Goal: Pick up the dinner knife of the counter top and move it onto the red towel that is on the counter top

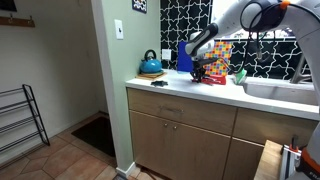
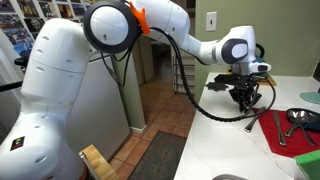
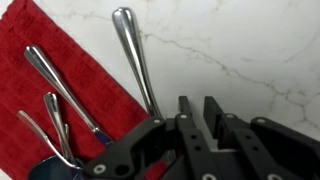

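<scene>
In the wrist view the red towel [image 3: 50, 80] lies at the left on the white counter top [image 3: 240, 50]. The dinner knife [image 3: 135, 55] lies slanted along the towel's right edge. Its rounded end points away and its near end is hidden behind my gripper's left linkage. My gripper [image 3: 200, 102] is just right of the knife, its fingers close together with a narrow gap and nothing between them. Three other utensils [image 3: 55, 75] lie on the towel. In both exterior views my gripper [image 1: 198, 72] [image 2: 243, 98] hovers at the towel [image 1: 213, 78] [image 2: 290, 135].
A blue kettle [image 1: 150, 65] stands at the counter's end, with a small black object [image 1: 160, 83] near it. A multicoloured checkered item [image 1: 220, 55] stands behind the gripper. A sink [image 1: 280, 90] lies further along. The counter edge [image 2: 200, 140] drops to the floor.
</scene>
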`<state>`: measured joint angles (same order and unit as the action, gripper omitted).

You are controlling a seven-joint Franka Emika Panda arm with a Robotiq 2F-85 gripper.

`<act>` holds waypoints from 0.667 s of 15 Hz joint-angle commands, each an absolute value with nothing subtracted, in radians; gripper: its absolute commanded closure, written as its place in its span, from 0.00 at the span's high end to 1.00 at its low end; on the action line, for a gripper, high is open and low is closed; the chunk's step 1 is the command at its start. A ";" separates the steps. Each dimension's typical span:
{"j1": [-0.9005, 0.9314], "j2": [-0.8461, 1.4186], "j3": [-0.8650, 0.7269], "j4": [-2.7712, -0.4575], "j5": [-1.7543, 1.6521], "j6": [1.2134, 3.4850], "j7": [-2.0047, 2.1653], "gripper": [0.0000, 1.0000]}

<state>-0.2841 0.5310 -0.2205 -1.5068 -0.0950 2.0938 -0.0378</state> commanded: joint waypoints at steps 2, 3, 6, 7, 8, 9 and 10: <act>-0.289 0.339 -0.226 -1.653 -0.106 2.123 -0.081 0.62; -0.293 0.306 -0.226 -1.671 -0.101 2.122 -0.093 0.70; -0.304 0.212 -0.237 -1.742 -0.093 2.129 -0.119 0.92; -0.311 0.179 -0.243 -1.774 -0.087 2.136 -0.131 0.99; -0.318 0.148 -0.248 -1.804 -0.082 2.141 -0.146 1.00; -0.324 0.113 -0.255 -1.839 -0.074 2.141 -0.159 1.00; -0.330 0.084 -0.262 -1.870 -0.069 2.153 -0.176 1.00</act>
